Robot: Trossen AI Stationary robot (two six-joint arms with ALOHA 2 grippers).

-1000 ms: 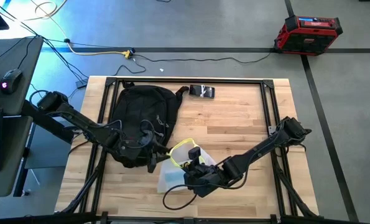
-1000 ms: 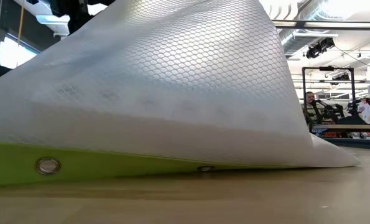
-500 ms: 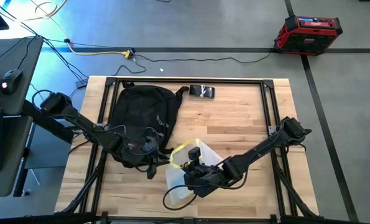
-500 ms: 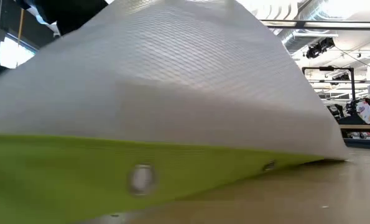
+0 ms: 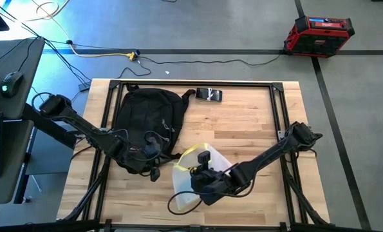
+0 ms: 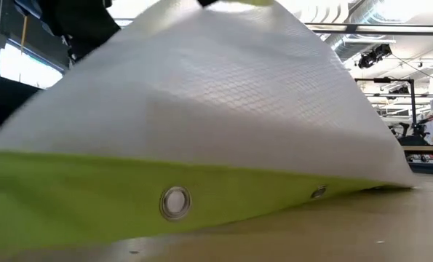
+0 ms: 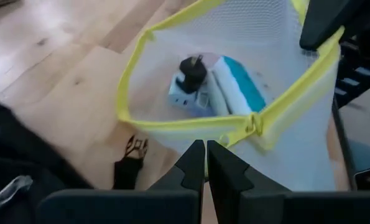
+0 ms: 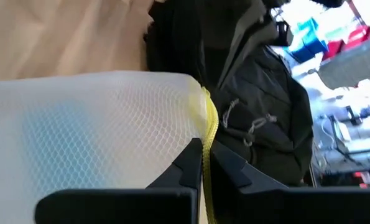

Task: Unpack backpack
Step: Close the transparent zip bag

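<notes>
Pinching pouch (image 5: 194, 169): right gripper (image 5: 203, 169)

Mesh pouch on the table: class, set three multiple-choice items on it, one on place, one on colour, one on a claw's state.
1. Where does the mesh pouch lie?
A. inside the backpack
B. on the table beside the backpack
C. on the floor

2. What colour is its zipper edge?
A. yellow
B. red
C. blue

3. How is the right claw?
A. wide open
B. out of view
C. shut on the pouch's edge

Answers: 1 B, the high view shows it on the wood; 2 A, the yellow rim shows; 3 C, the fingers pinch the yellow edge.
</notes>
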